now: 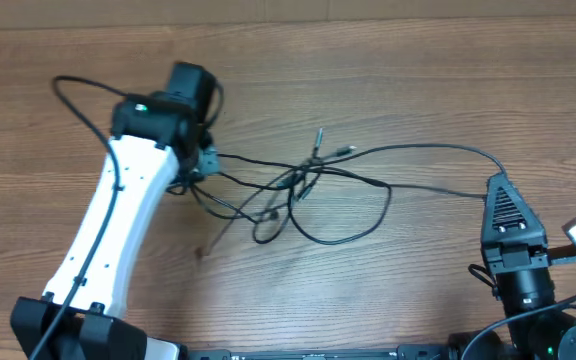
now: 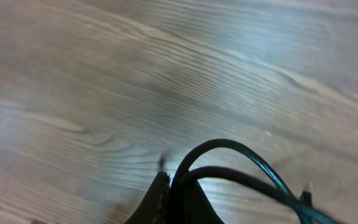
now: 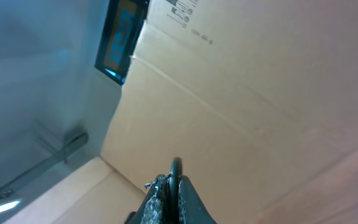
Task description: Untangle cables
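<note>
Left arm: reaching far across the table (image 1: pixel 388 70), left gripper (image 1: pixel 205 162) pinching shut on the cables (image 1: pixel 308 180).
Right arm: tucking in close, right gripper (image 1: pixel 496 183) clamping them too.
Cables: lying tangled mid-table between both grippers.

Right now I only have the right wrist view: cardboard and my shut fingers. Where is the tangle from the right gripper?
Observer: Overhead, the cables knot up in the middle of the table, toward the left arm's side of the right gripper.
Operator: Does anything reach my tip?
Observer: Yes, two strands run from the knot across to that tip.
Operator: And the left arm?
Observer: The left gripper is shut on a cable loop at the knot's far side; its wrist view shows the loop arching out of the fingers.
</note>
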Available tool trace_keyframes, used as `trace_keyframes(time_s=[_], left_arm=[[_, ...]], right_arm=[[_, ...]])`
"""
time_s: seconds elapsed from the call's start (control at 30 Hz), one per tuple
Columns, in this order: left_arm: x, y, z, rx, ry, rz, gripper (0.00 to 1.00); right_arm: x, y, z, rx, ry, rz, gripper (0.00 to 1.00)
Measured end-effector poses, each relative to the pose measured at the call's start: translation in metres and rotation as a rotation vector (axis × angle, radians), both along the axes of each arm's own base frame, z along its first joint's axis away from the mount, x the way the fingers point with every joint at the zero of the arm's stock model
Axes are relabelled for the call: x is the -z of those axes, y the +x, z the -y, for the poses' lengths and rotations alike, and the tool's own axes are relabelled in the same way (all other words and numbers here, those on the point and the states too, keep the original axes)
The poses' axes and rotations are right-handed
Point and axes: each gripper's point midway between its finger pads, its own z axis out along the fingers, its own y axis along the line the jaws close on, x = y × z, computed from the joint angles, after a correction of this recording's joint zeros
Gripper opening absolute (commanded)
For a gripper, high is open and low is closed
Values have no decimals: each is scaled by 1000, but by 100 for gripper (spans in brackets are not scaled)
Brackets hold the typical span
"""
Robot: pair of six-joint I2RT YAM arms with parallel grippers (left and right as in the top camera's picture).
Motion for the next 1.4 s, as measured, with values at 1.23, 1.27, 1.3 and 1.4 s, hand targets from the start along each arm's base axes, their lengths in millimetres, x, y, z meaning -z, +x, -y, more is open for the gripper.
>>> trace_keyframes(time_s=[1.23, 1.27, 1.3, 1.4], left_arm=[[0, -2, -80, -329, -20, 9, 4], [0, -2, -80, -328, -24, 8, 4], [1, -2, -77, -329, -41, 7, 4], [2, -2, -73, -326, -64, 4, 4]], right_arm=[[193, -12, 80, 457, -380, -797, 12], [193, -12, 79, 451, -381, -797, 13], [193, -12, 78, 442, -380, -796, 13], [194, -11, 70, 397, -371, -794, 38]])
